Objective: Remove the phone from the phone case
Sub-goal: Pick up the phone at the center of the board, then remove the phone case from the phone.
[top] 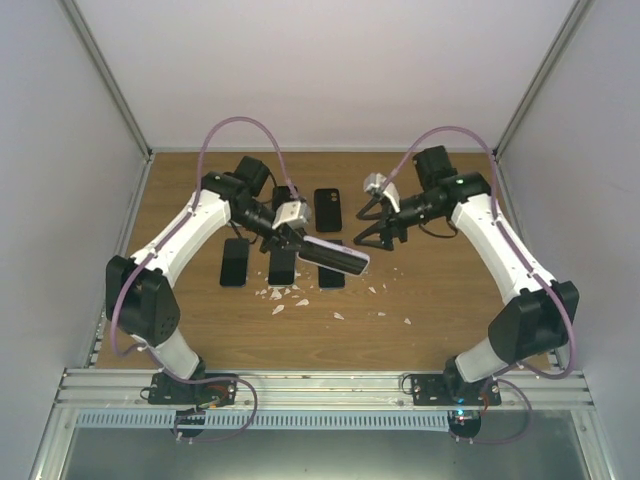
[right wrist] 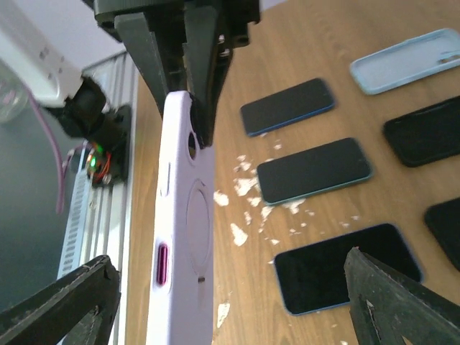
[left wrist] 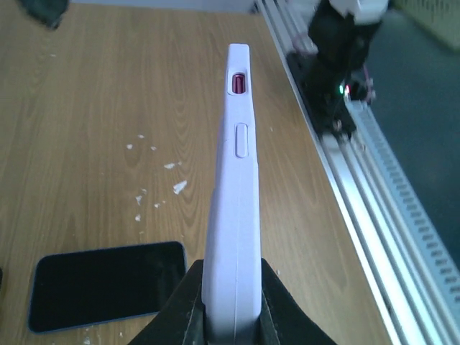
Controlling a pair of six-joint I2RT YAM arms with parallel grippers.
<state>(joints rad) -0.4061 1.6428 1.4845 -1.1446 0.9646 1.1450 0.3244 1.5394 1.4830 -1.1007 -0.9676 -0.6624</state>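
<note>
**Firmly gripped: pale phone case held above the table by the left arm**

Evidently the left gripper (top: 288, 238) was closed on one end of the pale lilac phone case (top: 338, 256), holding it clear of the wooden table (top: 440, 290). In the left wrist view its dark fingers (left wrist: 188, 305) pressed the case's two broad faces, and the case (left wrist: 233, 215) stood edge-on and stretched away from the camera. A red part (left wrist: 238, 84) showed through a slot in that edge, with a raised button below it; the phone itself could not otherwise be seen.

The right gripper (top: 375, 236) hung just beside the case's free end with its fingers spread wide. In its own view the two fingertips (right wrist: 392, 298) stood on either side of the case (right wrist: 183, 244), touching nothing.

Below, three dark phones (right wrist: 314, 170) lay flat in a row among white flakes (top: 290, 298). A light blue case (right wrist: 406, 61) and a black case (top: 328, 209) lay farther back.
</note>
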